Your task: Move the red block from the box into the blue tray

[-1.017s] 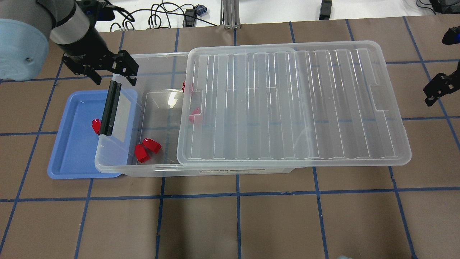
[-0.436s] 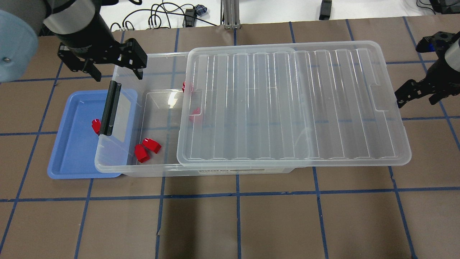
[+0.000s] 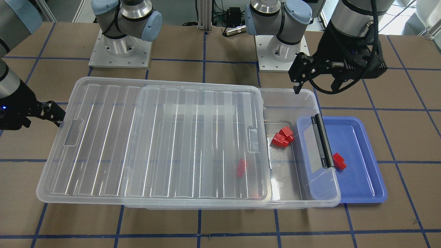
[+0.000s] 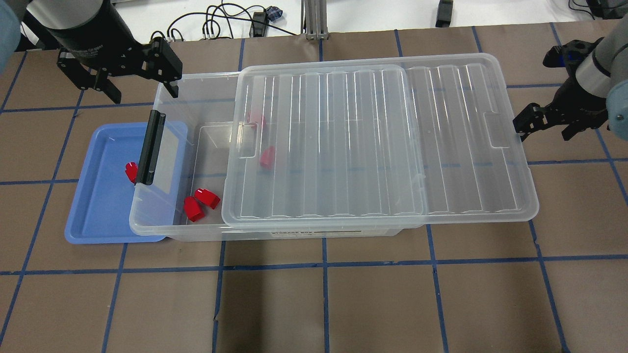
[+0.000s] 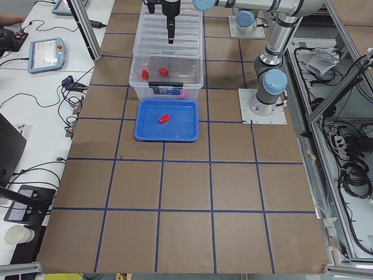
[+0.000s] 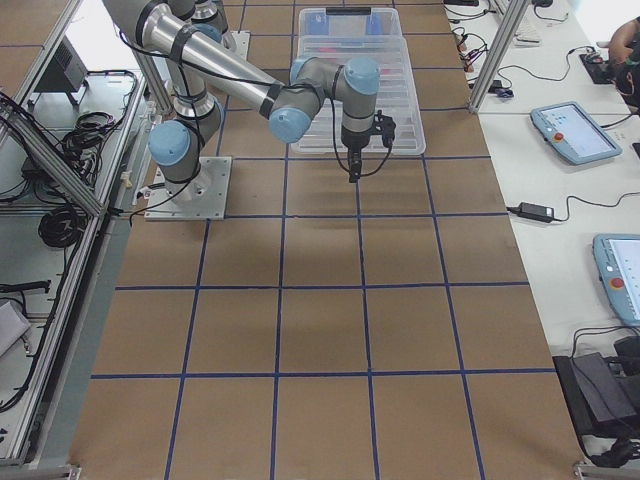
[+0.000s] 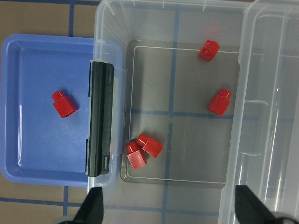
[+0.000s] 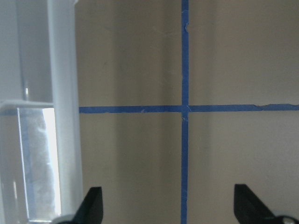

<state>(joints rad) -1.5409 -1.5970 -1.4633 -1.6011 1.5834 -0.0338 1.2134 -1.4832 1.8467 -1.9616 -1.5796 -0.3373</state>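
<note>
Left claw withdrawn, well apart from red block.

No wording legible anywhere, label strip on the near wall of the box too blurred to read, faint lettering on the left arm likewise unreadable

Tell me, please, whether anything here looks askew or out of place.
The clear lid sits offset on the box, overhanging its end nearest the right gripper and leaving the end by the blue tray uncovered. Nothing looks damaged.
</note>
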